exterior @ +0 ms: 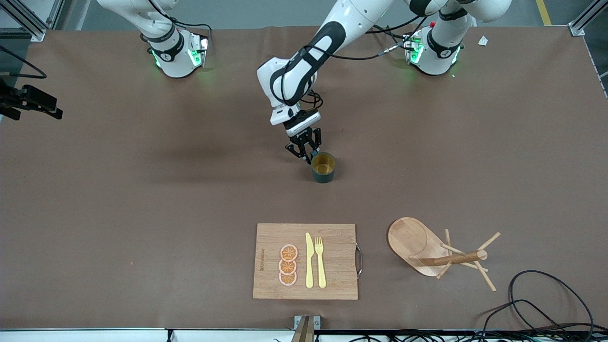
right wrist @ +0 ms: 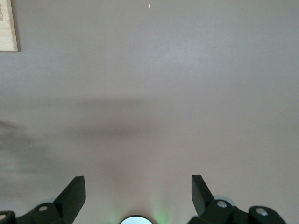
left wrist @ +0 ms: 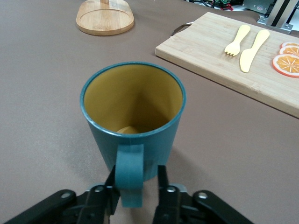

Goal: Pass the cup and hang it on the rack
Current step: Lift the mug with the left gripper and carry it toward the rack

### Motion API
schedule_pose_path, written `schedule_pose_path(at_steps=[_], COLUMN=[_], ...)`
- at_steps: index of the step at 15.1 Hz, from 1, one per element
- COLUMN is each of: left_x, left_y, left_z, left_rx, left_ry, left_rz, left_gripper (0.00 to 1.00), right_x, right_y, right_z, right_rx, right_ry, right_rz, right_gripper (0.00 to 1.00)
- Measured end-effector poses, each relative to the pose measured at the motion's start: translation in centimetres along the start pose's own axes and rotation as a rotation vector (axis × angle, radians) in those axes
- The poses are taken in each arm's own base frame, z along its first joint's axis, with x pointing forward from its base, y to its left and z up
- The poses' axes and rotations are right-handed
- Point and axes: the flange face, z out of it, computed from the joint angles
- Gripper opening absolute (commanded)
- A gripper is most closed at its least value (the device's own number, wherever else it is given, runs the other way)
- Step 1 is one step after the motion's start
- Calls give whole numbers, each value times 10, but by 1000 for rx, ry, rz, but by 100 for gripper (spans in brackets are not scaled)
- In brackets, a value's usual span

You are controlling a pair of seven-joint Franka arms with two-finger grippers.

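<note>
The cup (exterior: 323, 167) is stood upright on the table (exterior: 142, 199), roughly mid-table and farther from the front camera than the board (exterior: 332, 232). Its yellow inside can be seen from above in the front view and straight down the mouth in the left wrist view.

The left gripper (left wrist: 136, 193) is down at table level right at the cup, on the side facing the robot bases. In the left wrist view the handle (left wrist: 129, 177) is seen sitting between the two fingers (left wrist: 163, 186) — there is still a gap on one side of it, so the handle is not pinched yet. The cup's base appears to be resting on the table.

The right gripper (right wrist: 138, 192) is held up over bare table toward the right arm's end, waiting. Its fingers are spread wide apart with nothing between them — only brown tabletop and a corner of the board are seen under it.

The rack (exterior: 439, 251) is standing upright, near the front edge toward the left arm's end, just beside the board. Its oval base lies flat on the table and the post stands straight up, pegs sticking out.

On the board are laid three orange slices (exterior: 288, 265), a yellow knife (exterior: 309, 260) and a fork (exterior: 320, 261), side by side.
</note>
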Motion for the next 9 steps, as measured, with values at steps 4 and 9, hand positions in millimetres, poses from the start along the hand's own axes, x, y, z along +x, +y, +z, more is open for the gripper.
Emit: schedule_pose_path(at_steps=[4, 9], left_x=[5, 33], left_y=[6, 33], left_z=[-2, -16], left_rx=[-8, 15], left_ry=[-1, -84], left_rz=[-1, 11], left_gripper=[5, 1], right_x=[-14, -20], right_y=[0, 1], right_z=[-6, -10], right_rx=[2, 3], right_ry=[9, 25], right_rz=[0, 3], right_gripper=[100, 100])
